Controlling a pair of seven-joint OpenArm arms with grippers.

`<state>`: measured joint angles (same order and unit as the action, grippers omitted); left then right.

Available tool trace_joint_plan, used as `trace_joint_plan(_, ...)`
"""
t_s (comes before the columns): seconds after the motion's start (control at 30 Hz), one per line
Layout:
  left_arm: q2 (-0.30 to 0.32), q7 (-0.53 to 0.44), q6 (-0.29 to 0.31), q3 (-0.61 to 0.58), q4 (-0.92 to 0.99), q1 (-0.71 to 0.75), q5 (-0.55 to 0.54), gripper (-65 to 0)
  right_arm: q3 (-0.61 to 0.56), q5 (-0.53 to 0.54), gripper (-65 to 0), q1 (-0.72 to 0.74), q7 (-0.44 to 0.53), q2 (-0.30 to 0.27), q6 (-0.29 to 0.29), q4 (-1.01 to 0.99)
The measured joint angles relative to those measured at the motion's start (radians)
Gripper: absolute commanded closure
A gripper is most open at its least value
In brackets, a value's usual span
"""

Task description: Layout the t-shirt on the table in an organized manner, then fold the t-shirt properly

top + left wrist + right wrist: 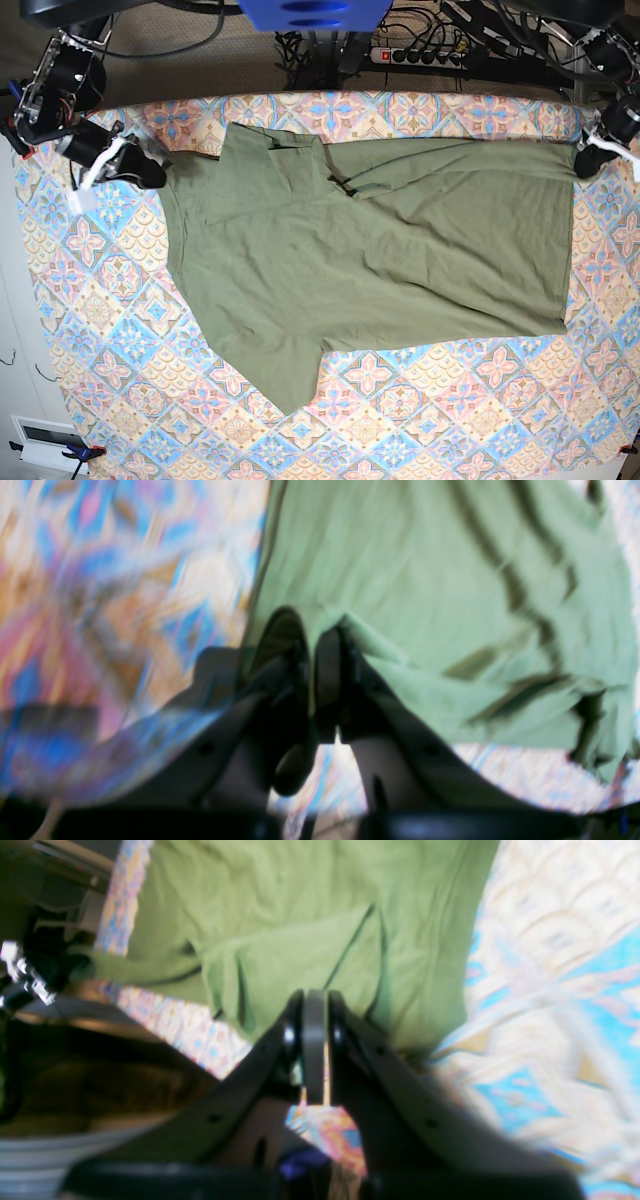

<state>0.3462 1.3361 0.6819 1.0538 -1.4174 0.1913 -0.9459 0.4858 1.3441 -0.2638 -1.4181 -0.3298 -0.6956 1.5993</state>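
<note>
The left tool [583,160] sits at the far corner of the counter [420,420] on the base view's right, its jaws pressed together on a corner of the t-shirt [380,260]. Its own wrist view shows the two fingers [285,640] pinched on a green edge, with the cloth running away from them up and to the right. The right tool [152,172] is at the opposite end, on the base view's left, also clamped closed; in its wrist view the green fabric lies below the closed tips [315,1005], so it appears to hold nothing, just hovering near the collar end.

Between the two tools the shirt lies stretched along the counter's far side, its long axis running straight from one tool to the other. The hem end is by the left tool, the neck end by the right. The far sleeve is folded over onto the chest near the right tool, and the near sleeve points down toward the counter's front edge.

By my reading, the layout step is under way: each tool is nearest its own end, so any tensioning once both hold the cloth would pull along that shared line, and the doubled-over sleeve falls to the right arm.
</note>
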Motion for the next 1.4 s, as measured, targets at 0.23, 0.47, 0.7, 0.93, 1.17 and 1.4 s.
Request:
trace_joint_plan(0.23,0.000,0.007,-0.080,0.000,0.000,-0.079,0.003,0.0,-0.087,-0.026,-5.5,0.000,0.012,0.000,0.000,0.000)
trace_joint_plan(0.47,0.003,-0.002,-0.170,-0.061,0.000,-0.142,0.017,-5.8,-0.123,-0.118,-6.0,0.000,0.026,0.037,0.000,-0.001)
trace_joint_plan(0.7,-0.005,-0.005,-0.238,-0.162,0.000,-0.186,0.041,-25.2,-0.126,-0.127,-6.0,0.000,0.028,0.081,0.000,-0.001)
trace_joint_plan(0.93,-0.013,-0.008,-0.243,-0.147,0.004,-0.174,0.089,-27.1,-0.122,-0.134,-7.4,0.000,0.026,0.081,0.000,-0.001)
trace_joint_plan(1.17,-0.005,-0.008,-0.245,-0.030,0.004,-0.150,0.209,-27.1,-0.122,-0.134,-23.7,0.000,0.026,0.082,0.000,0.002)
trace_joint_plan(1.4,-0.014,0.000,-0.241,-0.035,0.004,-0.115,0.198,-27.1,-0.121,-0.278,-25.0,0.084,0.018,0.081,0.000,0.002)
